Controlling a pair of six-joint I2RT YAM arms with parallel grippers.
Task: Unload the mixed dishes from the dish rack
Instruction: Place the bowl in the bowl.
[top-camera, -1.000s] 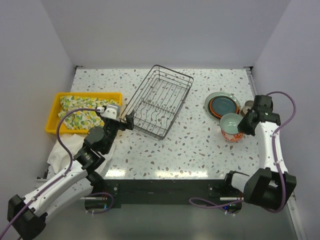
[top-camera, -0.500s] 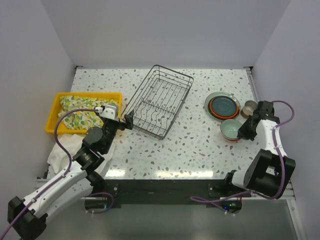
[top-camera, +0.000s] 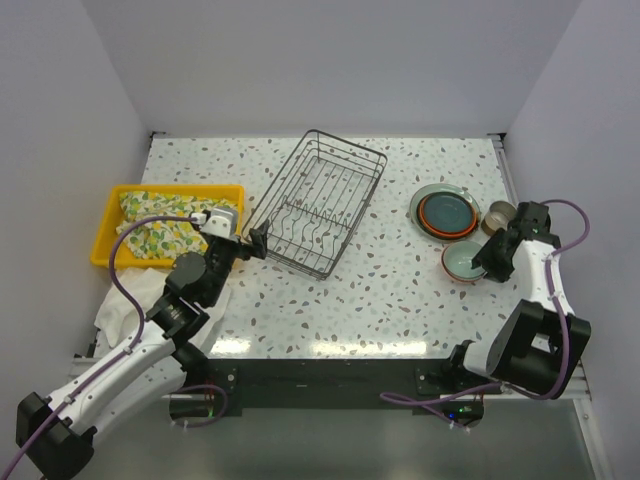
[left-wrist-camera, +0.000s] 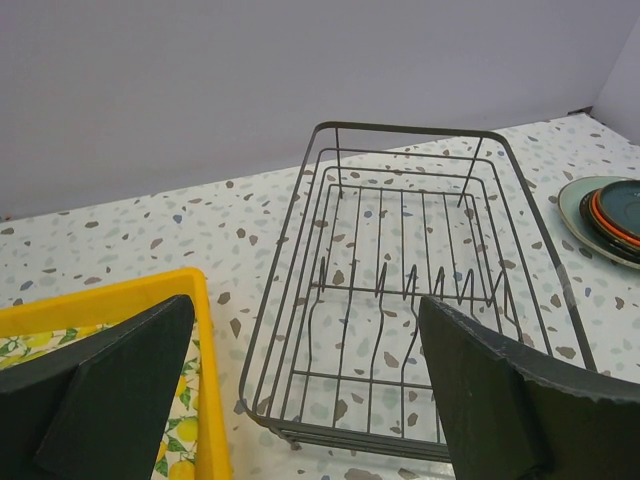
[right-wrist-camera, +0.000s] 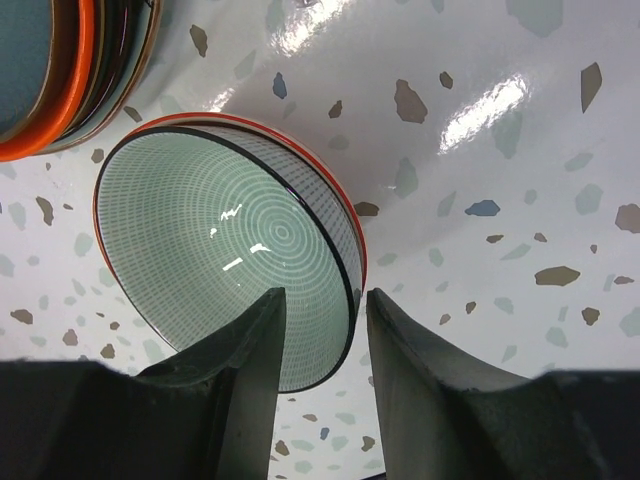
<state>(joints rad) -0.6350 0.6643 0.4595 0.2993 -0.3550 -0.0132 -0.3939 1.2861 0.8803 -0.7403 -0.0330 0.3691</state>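
Far to my left sits the yellow tray (top-camera: 108, 215) with the patterned cloth (top-camera: 160, 232) in it, none of my business here. My left gripper (top-camera: 256, 243) hangs just off the near-left corner of the dish rack (left-wrist-camera: 405, 129), jaws spread as wide as they go and holding nothing. It has not budged in the last second. My left wrist view shows only bare wires and upright tines in the rack; I see no dish left in it.

The change is all on my right. A second ago my right gripper (right-wrist-camera: 325, 300) held the small bowl (right-wrist-camera: 230, 260) tilted in the air, clamped on its rim. Now the bowl leans tilted inside another, red-rimmed bowl on the speckled table (top-camera: 400, 300), just near of the stack of plates (top-camera: 447, 212) and close to the cup (top-camera: 497, 214). My jaws have come partway apart. One finger is inside the celadon well, the other outside the red rim, and there is more gap between them than the rim fills, so I judge the pinch released.

With the rack looking bare and this bowl down beside the rest, the unloading seems as good as done. What remains is closing my right fingers on the rim again to settle the tilted bowl, then letting go.
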